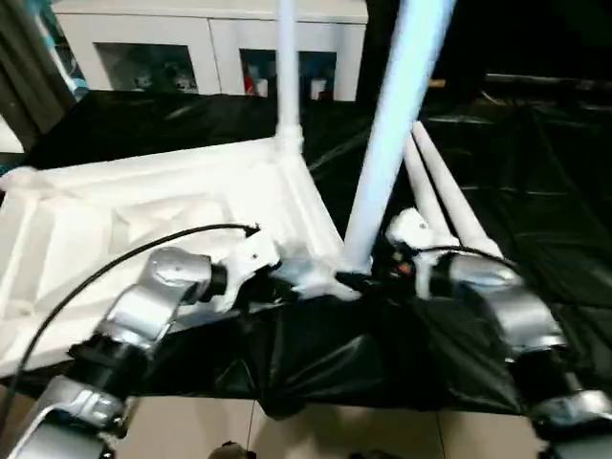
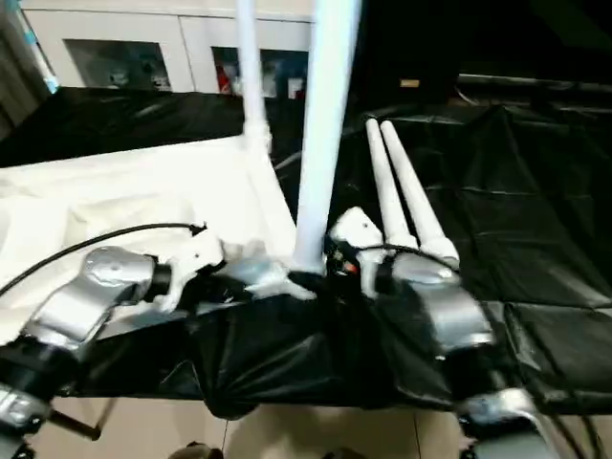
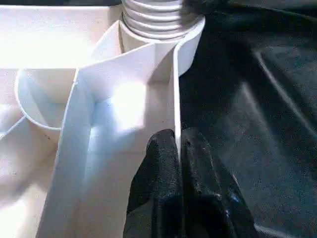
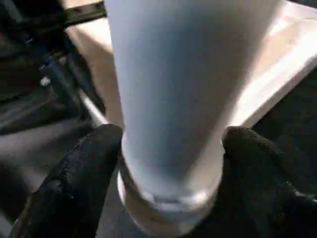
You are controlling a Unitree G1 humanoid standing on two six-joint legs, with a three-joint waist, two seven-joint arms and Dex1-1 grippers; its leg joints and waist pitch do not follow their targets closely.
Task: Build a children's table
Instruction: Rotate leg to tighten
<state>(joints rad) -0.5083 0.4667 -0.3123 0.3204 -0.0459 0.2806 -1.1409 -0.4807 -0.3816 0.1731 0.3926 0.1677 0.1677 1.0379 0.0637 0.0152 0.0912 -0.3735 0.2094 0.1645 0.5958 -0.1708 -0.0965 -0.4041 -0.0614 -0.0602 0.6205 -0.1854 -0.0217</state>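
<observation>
The children's table (image 1: 163, 206) is lying upside down on the black-draped desk (image 1: 535, 163), ribbed underside facing up. Two of its legs are standing upright in corner sockets: one at the far corner (image 1: 287, 67), one at the near corner (image 1: 397, 124). Two loose legs (image 1: 445, 196) are lying side by side on the cloth just beyond the right arm, close enough to be crowding that side.

The left claw (image 3: 177, 148) is pressing its fingers together on the thin rim wall of the tabletop, right by the near corner socket. The right claw (image 4: 171, 144) is sitting with its fingers (image 4: 79, 168) spread on either side of the near leg's base; I cannot tell whether they are gripping it.

A white glass-door cabinet (image 1: 191, 43) is standing behind the desk, and a black cable (image 1: 124, 253) is looping over the left forearm.
</observation>
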